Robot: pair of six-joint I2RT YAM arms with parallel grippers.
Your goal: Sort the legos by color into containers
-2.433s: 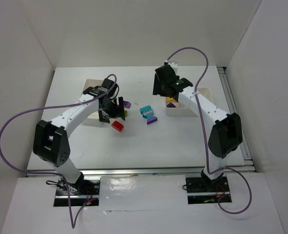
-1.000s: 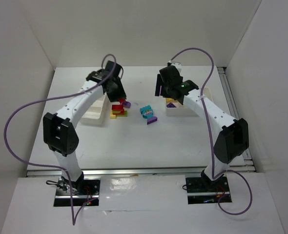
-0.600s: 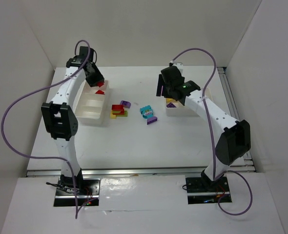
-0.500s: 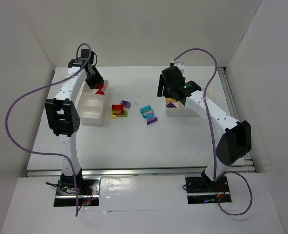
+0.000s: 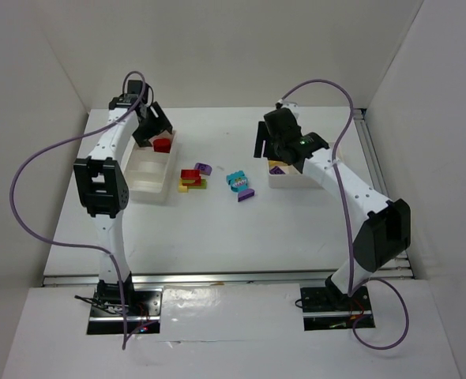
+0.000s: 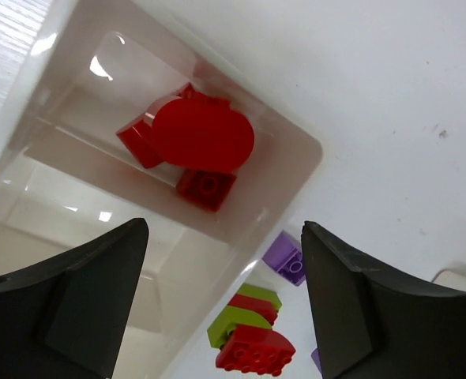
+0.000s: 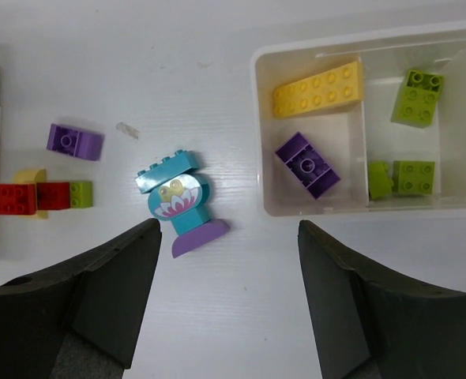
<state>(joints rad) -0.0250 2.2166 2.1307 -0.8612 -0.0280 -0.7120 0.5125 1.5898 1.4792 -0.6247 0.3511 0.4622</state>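
Note:
My left gripper (image 5: 152, 126) hangs open over the far compartment of the left white container (image 5: 148, 180). Between its fingers (image 6: 225, 227) nothing is held. Red legos (image 6: 204, 142) lie loose in that compartment. On the table beside this tray sits a cluster of red (image 6: 257, 351) and lime (image 6: 237, 320) legos, with a purple one (image 6: 287, 257) close by. My right gripper (image 7: 229, 229) is open above the table, behind and to the right of a cyan lego (image 7: 178, 197) on a purple rounded piece (image 7: 200, 237). The right container (image 7: 312, 209) holds yellow (image 7: 318, 88), purple (image 7: 306, 164) and lime (image 7: 416, 97) legos.
The left tray's two nearer compartments (image 6: 75, 260) look bare. In the top view the cyan lego (image 5: 234, 181) lies mid-table between both trays, and the red cluster (image 5: 189, 174) is left of it. White walls close in the table on three sides.
My left arm swung from the table cluster to the left tray's far compartment with a red lego, then opened; the lego now lies in the tray. The right arm barely moved.

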